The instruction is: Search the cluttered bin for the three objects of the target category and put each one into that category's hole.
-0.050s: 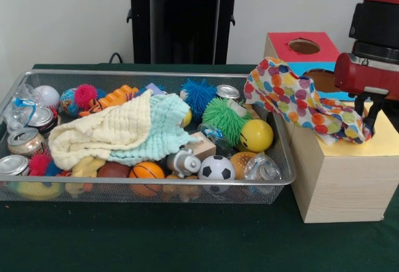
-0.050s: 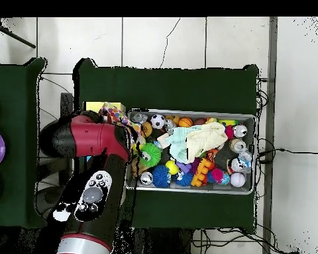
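The green-covered table carries everything. On it, to the left in the front view, sits the wide wire-mesh bin, crowded with toys and tins. To its right stands the pale wooden sorting box, its top split into a red panel with a round hole, a blue panel with a second hole and a yellow panel nearest the camera. The red and black robot arm comes down over the box.

The polka-dot cloth, white with red, orange, yellow, blue and green spots, lies draped across the box top, covering part of the blue panel and reaching the yellow one; its left end lifts above the bin's right rim. The black gripper pinches the cloth's right end between closed fingers.

Inside the bin, a cream waffle-weave cloth overlaps a mint-green cloth at the middle. Right of them lie a green spiky ball, a yellow smiley ball and, at the near rim, a small black-and-white football.
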